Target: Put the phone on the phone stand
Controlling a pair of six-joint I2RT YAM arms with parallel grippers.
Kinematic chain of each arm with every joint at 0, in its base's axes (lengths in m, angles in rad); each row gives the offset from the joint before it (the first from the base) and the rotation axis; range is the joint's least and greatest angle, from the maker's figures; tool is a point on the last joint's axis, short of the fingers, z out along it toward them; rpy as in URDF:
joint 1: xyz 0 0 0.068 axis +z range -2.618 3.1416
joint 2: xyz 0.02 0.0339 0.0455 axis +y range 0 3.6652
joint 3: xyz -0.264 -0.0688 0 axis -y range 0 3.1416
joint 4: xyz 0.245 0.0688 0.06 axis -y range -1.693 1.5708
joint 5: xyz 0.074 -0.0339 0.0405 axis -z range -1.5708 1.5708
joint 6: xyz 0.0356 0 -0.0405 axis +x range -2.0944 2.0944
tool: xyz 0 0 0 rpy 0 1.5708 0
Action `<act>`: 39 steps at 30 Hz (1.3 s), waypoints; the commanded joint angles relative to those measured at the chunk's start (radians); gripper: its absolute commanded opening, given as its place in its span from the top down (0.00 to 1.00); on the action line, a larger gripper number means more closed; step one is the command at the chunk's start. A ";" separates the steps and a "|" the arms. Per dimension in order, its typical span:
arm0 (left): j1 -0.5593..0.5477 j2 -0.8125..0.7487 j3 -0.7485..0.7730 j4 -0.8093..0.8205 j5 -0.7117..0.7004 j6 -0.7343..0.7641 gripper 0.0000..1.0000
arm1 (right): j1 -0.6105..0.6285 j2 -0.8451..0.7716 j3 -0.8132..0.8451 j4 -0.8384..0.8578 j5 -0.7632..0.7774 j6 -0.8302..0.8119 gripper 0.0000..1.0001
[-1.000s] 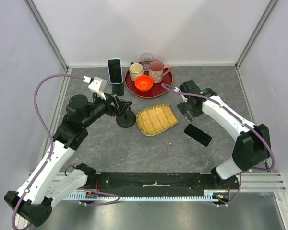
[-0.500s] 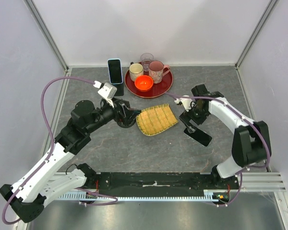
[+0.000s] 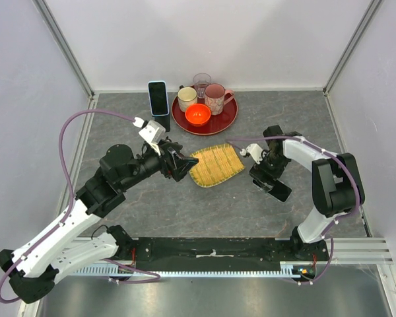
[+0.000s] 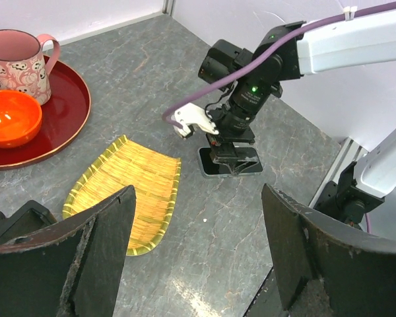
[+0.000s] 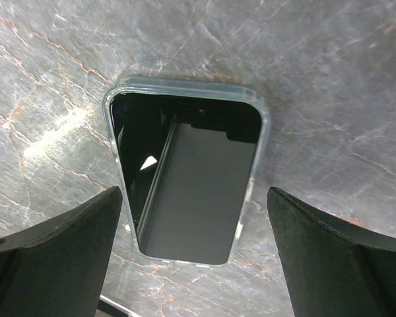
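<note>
A black phone (image 3: 281, 192) in a clear case lies flat, screen up, on the grey table right of centre. My right gripper (image 3: 268, 177) hangs straight over it, open. In the right wrist view its fingers (image 5: 59, 257) stand either side of the phone (image 5: 185, 178) without touching it. My left gripper (image 3: 187, 166) is open by the bamboo tray, with nothing held between its fingers (image 4: 86, 257). The black phone stand is hidden under that gripper in the top view. A black part (image 4: 25, 215) behind the left finger may belong to it.
A woven bamboo tray (image 3: 215, 164) lies mid-table between the arms. At the back, a red round tray (image 3: 228, 120) holds an orange bowl (image 3: 198, 115), mugs and a glass. A blue-cased phone (image 3: 158, 97) stands upright at the back left.
My right gripper has swung down from beside the bamboo tray to directly over the black phone. My left arm has moved right, covering the stand, its fingers now at the bamboo tray's edge.
</note>
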 commanded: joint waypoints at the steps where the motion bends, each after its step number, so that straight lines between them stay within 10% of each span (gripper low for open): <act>1: -0.012 -0.015 0.002 0.032 -0.031 0.030 0.17 | 0.006 -0.031 -0.064 0.076 0.063 -0.029 0.02; 18: -0.010 -0.023 0.002 0.031 -0.051 0.039 0.17 | 0.140 -0.065 -0.219 0.167 0.347 0.077 0.02; 23: -0.010 -0.018 0.000 0.029 -0.053 0.042 0.18 | 0.149 -0.074 -0.237 0.187 0.188 0.063 0.03; 27: -0.009 -0.018 0.000 0.028 -0.062 0.048 0.17 | 0.147 -0.065 -0.228 0.190 0.117 0.057 0.31; 39: -0.004 -0.006 0.002 0.025 -0.068 0.053 0.17 | 0.114 -0.006 -0.205 0.187 0.039 0.016 0.21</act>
